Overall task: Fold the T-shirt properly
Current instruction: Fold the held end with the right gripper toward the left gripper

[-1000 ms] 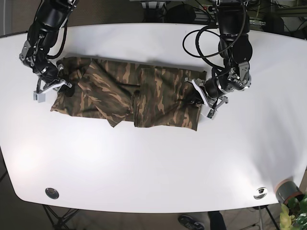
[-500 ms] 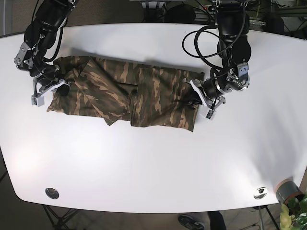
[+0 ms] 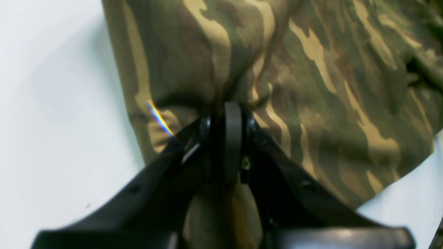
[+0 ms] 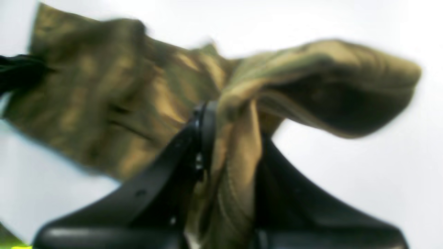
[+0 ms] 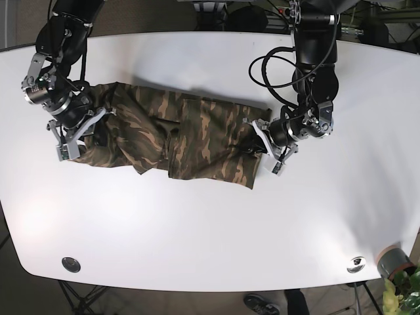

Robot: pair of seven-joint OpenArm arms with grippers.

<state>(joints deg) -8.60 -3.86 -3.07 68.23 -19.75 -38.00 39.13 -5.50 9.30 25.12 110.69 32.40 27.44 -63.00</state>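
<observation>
The camouflage T-shirt [image 5: 174, 134] lies crumpled across the middle of the white table [image 5: 210, 223], stretched from left to right. My left gripper [image 5: 264, 146], on the right of the base view, is shut on the shirt's right edge. In the left wrist view its jaws [image 3: 225, 116] pinch a fold of camo cloth [image 3: 311, 86]. My right gripper [image 5: 73, 139], on the left of the base view, is shut on the shirt's left edge. In the right wrist view the gripper [image 4: 230, 114] holds a bunched roll of cloth [image 4: 311, 79] lifted off the table.
Two round metal fittings [image 5: 71, 264] [image 5: 356, 264] sit near the table's front corners. A potted plant [image 5: 397, 269] stands off the front right corner. Black cables [image 5: 275, 65] hang by the left arm. White table surface lies in front of the shirt.
Both grippers have moved toward the table's front, dragging the shirt with them. The shirt has shifted frontward and its left end is more bunched.
</observation>
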